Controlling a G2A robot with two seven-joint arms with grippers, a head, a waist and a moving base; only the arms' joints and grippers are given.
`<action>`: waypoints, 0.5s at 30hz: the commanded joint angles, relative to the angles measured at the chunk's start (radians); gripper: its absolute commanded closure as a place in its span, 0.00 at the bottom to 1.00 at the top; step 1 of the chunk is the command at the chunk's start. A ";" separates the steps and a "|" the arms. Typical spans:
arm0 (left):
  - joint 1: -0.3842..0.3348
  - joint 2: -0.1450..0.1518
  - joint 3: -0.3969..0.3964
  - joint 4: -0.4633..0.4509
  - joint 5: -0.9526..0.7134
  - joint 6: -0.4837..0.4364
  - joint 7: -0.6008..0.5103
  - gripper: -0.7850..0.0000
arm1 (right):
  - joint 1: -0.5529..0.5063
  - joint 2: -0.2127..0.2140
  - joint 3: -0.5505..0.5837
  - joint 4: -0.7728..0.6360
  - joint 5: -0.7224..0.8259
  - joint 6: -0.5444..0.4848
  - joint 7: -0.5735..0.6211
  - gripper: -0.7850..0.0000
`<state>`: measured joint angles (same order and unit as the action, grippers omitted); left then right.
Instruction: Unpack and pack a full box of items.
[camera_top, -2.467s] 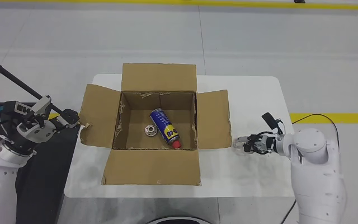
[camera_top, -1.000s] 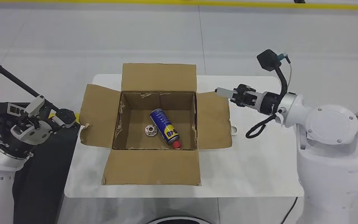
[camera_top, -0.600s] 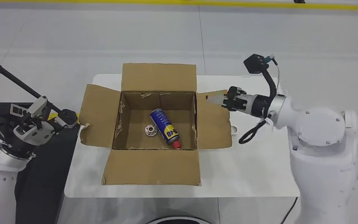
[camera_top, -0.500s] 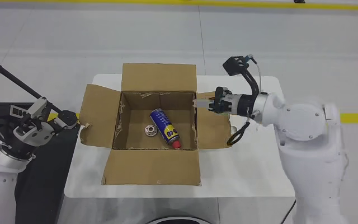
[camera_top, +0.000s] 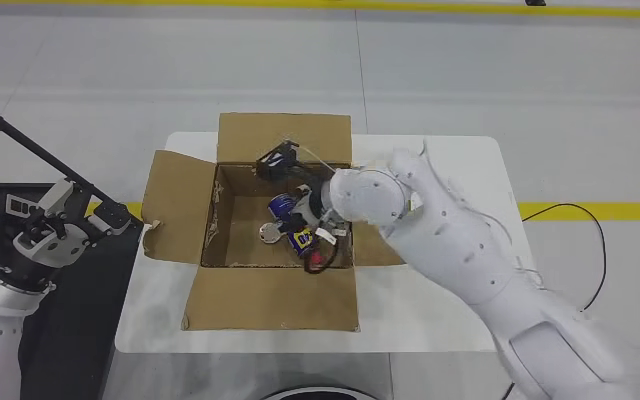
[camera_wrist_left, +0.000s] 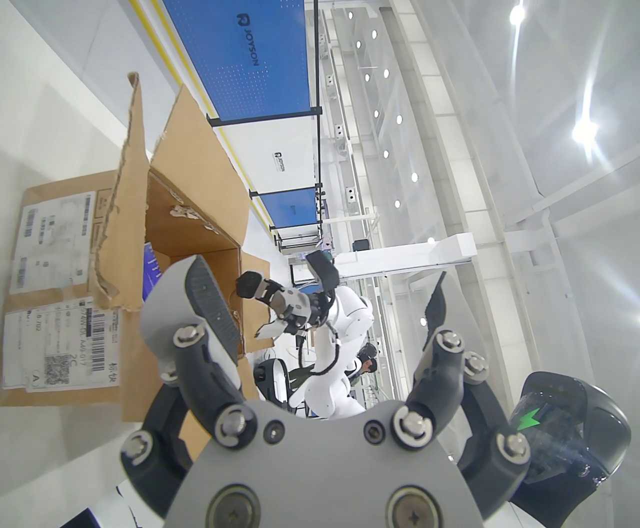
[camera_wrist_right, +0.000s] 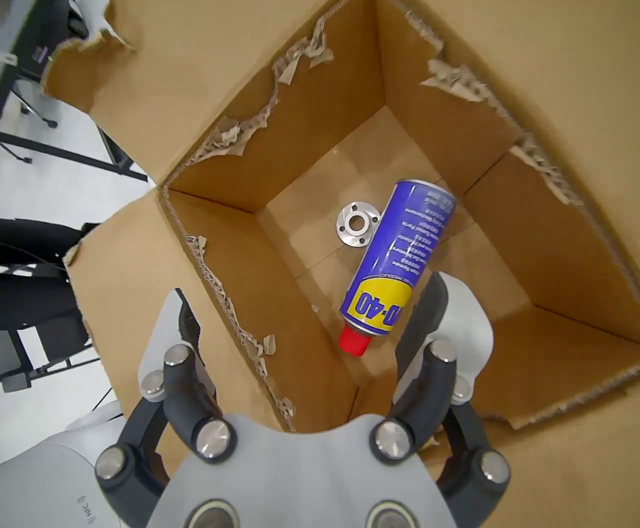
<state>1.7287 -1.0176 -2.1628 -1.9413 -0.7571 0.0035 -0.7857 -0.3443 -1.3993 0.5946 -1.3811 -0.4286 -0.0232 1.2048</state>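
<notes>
An open cardboard box (camera_top: 280, 295) stands mid-table with its flaps spread. On its floor lie a blue and yellow spray can with a red cap (camera_wrist_right: 397, 260) and a round metal flange (camera_wrist_right: 357, 223) beside it. From above, the can's blue end (camera_top: 281, 206), its red cap (camera_top: 318, 263) and the flange (camera_top: 268, 233) show around my right arm. My right gripper (camera_wrist_right: 310, 310) is open above the box's mouth, over the cap end of the can and apart from it; from overhead this gripper (camera_top: 300, 228) covers the can's middle. My left gripper (camera_wrist_left: 317, 300) is open and empty, off the table's left edge (camera_top: 118, 222).
The white table (camera_top: 450, 300) has bare room to the right of and in front of the box. The box's torn left flap (camera_top: 175, 205) reaches toward the left gripper. A dark stand and a thin black pole (camera_top: 40, 150) are beyond the table's left edge.
My right arm swung from the table's right side across the right flap and now holds its open gripper over the can in the box. The left arm barely moved.
</notes>
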 joint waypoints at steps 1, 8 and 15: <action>0.000 0.000 0.000 0.000 0.000 0.000 0.000 0.00 | 0.017 -0.026 -0.057 0.052 0.003 0.017 -0.006 0.00; 0.000 0.000 0.000 0.000 0.000 0.000 0.000 0.00 | 0.058 -0.112 -0.209 0.226 -0.098 0.124 -0.007 0.00; 0.000 0.000 0.000 0.000 0.000 0.000 0.000 0.00 | 0.079 -0.189 -0.254 0.403 -0.099 0.139 -0.055 0.00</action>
<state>1.7287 -1.0176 -2.1628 -1.9413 -0.7571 0.0035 -0.7856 -0.2689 -1.5782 0.3431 -1.0046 -0.5281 0.1142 1.1563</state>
